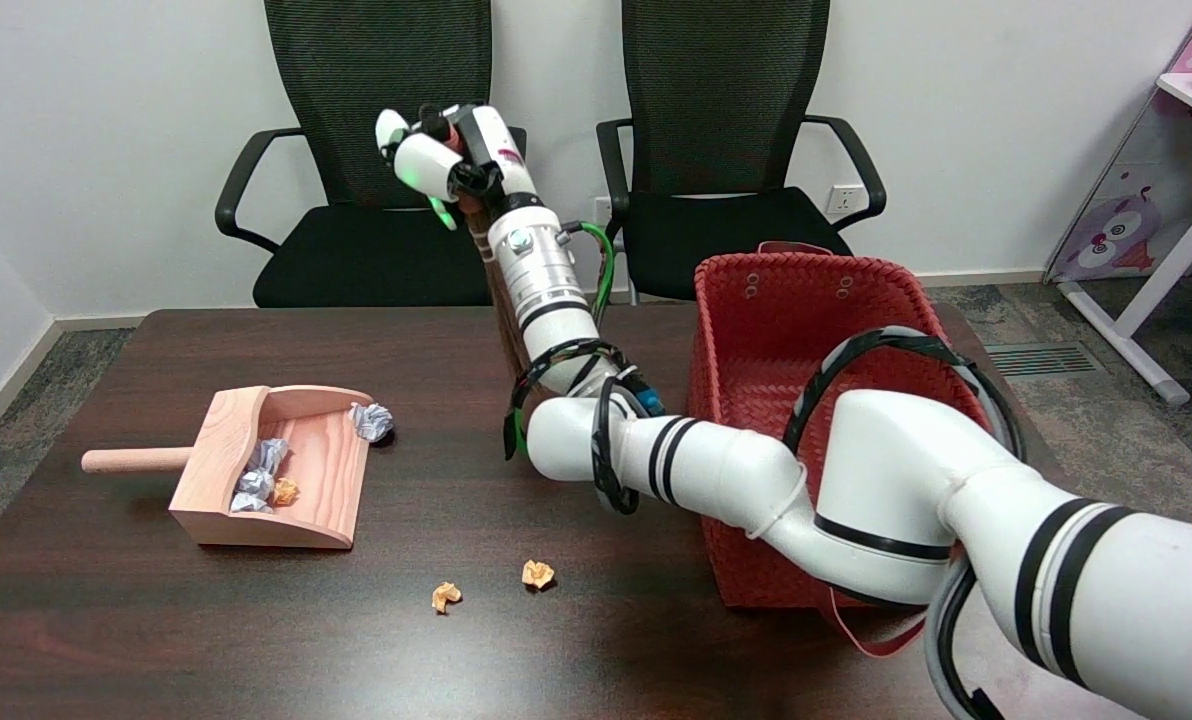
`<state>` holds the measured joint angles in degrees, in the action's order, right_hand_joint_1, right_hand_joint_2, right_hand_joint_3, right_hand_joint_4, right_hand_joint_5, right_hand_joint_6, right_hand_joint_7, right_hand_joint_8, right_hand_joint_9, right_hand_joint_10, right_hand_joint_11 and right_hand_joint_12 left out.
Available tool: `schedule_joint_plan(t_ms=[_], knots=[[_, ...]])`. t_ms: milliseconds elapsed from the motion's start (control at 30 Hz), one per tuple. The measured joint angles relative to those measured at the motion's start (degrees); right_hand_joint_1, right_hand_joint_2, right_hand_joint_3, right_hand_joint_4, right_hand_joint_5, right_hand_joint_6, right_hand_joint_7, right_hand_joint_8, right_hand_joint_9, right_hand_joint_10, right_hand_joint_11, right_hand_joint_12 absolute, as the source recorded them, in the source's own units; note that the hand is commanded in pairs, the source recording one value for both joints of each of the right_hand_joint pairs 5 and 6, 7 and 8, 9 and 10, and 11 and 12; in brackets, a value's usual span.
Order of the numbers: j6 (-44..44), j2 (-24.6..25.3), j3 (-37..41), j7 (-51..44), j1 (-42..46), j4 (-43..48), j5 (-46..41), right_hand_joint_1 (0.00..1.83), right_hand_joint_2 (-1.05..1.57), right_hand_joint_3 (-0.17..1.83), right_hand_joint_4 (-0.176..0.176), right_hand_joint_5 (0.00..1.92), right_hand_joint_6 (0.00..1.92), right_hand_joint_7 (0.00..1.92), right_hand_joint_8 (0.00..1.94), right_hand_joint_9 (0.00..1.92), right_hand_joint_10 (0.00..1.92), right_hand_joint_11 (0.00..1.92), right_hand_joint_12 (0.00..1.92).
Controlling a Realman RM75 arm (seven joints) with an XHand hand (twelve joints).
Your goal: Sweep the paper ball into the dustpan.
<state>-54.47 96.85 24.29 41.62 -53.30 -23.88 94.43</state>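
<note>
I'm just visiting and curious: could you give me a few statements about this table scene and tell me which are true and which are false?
1. The wooden dustpan already holds some paper balls. True.
2. The red basket is full of paper balls. False: no paper shows in the part of it that is visible.
3. Two small orange paper balls lie on the table outside the dustpan. True.
4. The robot hand is pressing down on the table. False: it is raised in the air, in front of the chairs.
5. The dustpan's handle points toward the basket. False: it points away, toward the picture's left.
</note>
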Motion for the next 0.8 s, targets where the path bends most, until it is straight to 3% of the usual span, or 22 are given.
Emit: schedule_joint_plan(t_ms=[800], knots=[[13.1, 3.1, 0.0, 7.1, 2.2, 5.7, -2.9, 0.80, 1.15, 1.45, 0.023, 1.92, 1.92, 1.92, 1.92, 1.92, 1.92, 1.92, 1.92]])
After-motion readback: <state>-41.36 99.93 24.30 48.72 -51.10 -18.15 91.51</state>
